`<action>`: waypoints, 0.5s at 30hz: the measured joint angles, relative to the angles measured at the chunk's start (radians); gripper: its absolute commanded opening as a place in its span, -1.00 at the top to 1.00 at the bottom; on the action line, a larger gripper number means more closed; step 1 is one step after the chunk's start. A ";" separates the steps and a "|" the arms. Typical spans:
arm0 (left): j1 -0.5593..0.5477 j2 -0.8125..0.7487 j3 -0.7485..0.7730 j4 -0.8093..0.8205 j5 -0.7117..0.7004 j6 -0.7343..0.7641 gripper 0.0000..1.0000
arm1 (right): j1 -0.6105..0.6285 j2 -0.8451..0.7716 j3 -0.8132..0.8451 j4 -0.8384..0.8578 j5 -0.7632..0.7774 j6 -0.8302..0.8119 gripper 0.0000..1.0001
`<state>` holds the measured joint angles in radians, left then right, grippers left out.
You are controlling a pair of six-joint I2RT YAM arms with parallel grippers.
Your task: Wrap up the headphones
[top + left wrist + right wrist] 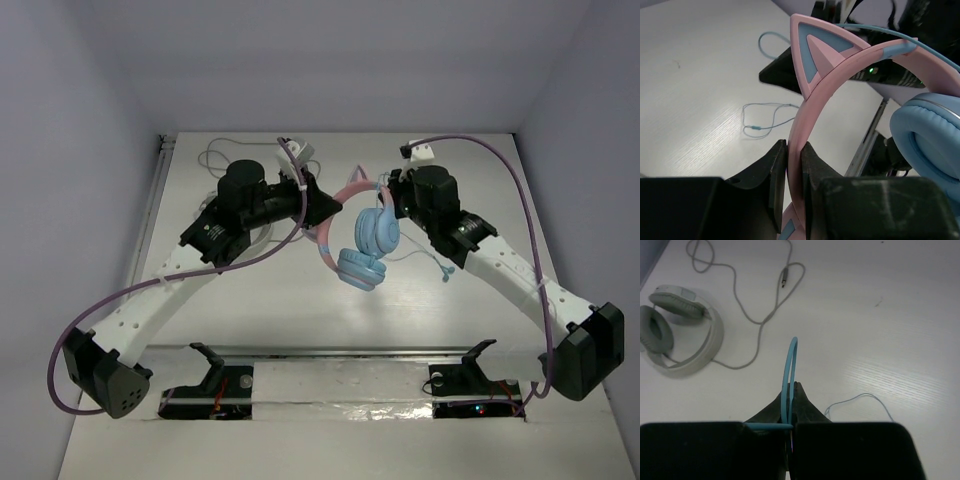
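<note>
Obstacles: grey headset, loose grey cable

Pink-and-light-blue headphones, grey-white headset, grey cable, white faintly grained table.

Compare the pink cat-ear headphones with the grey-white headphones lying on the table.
Look: the pink headphones have cat ears and light-blue earcups; the grey-white headphones are plain. Pose: the left gripper clamps the pink headphones' headband; the grey-white headphones lie flat, untouched. Cable: the right gripper pinches the pink pair's light-blue cable; the grey cable lies slack. Both are over-ear.
</note>
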<state>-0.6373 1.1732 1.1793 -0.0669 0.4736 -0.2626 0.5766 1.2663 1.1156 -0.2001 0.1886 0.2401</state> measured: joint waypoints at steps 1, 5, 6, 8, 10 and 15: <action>0.000 0.000 -0.003 0.023 0.010 -0.014 1.00 | 0.000 -0.006 -0.022 0.020 -0.030 0.007 0.94; 0.005 0.000 -0.031 0.119 0.048 -0.087 1.00 | 0.000 -0.035 -0.132 0.137 -0.175 0.041 0.92; 0.005 0.000 -0.040 0.145 0.056 -0.109 1.00 | 0.000 -0.047 -0.161 0.169 -0.213 0.051 0.91; 0.011 0.000 -0.058 0.191 0.065 -0.150 1.00 | 0.000 -0.068 -0.205 0.225 -0.279 0.071 0.90; 0.013 0.000 -0.070 0.238 0.064 -0.195 1.00 | 0.000 -0.090 -0.243 0.287 -0.330 0.095 0.89; 0.018 0.000 -0.079 0.350 0.025 -0.297 1.00 | 0.000 -0.115 -0.312 0.449 -0.446 0.158 0.61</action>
<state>-0.6197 1.1732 1.1004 0.2832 0.4984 -0.5594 0.5770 1.1511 0.8040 0.2493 -0.2577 0.3981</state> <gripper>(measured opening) 0.116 0.127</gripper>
